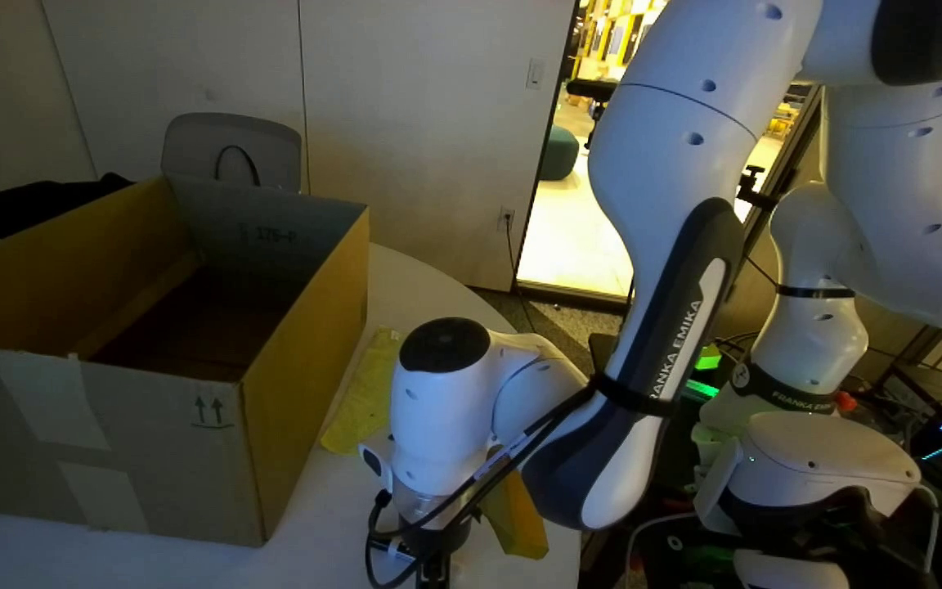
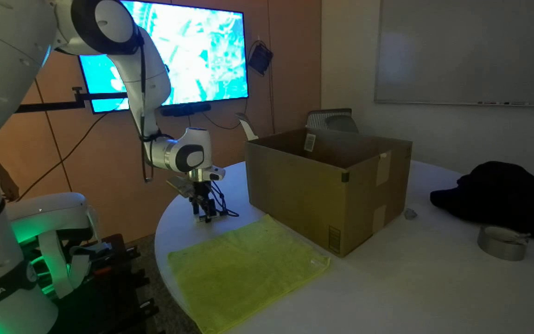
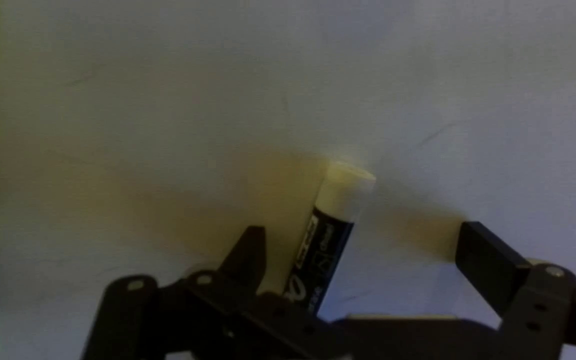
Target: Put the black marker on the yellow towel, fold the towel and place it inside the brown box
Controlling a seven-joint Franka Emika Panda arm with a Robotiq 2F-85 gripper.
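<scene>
White round-edged table [image 2: 410,292], dim lighting. On it a black cylindrical marker with a white end [image 3: 320,245] is laid between the fingers of the black two-fingered tool [image 3: 361,237], nearer the finger on the side of the flat yellow cloth towel [image 2: 248,273]. Marker's long axis is slanted across the closing line, white end clear, other end hidden behind the tool; a sideways squeeze is judged to suit. Fingers are spread wide, nothing gripped; contact with the table can't be told. Open brown cardboard box [image 2: 290,199] is stood just beside the towel.
</scene>
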